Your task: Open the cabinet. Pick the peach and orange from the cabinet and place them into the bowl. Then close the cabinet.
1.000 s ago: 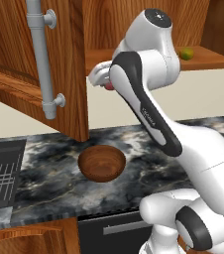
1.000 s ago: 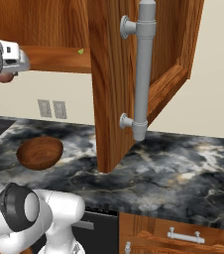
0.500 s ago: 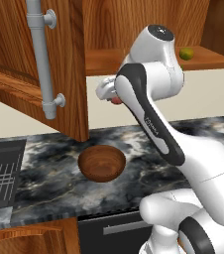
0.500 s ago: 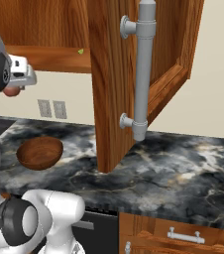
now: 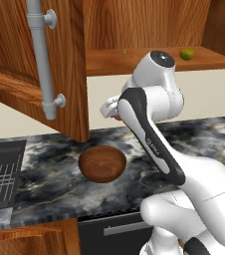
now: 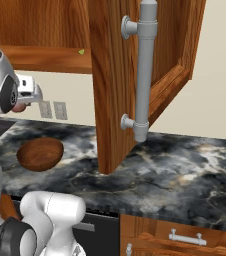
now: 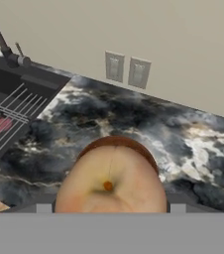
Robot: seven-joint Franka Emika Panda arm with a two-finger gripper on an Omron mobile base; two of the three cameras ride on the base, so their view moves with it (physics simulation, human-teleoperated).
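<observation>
I see one peach (image 7: 111,181) gripped in my claw (image 5: 115,111), which is closed around the fruit and holding it in the air above the dark marbled surface (image 5: 45,169). One bowl (image 5: 102,163) sits on that surface below, its rim peeking out behind the peach in the hand view. One orange (image 5: 186,54) rests on the cabinet (image 5: 149,30) shelf. I count two open doors, each with one long grey handle (image 6: 144,75).
</observation>
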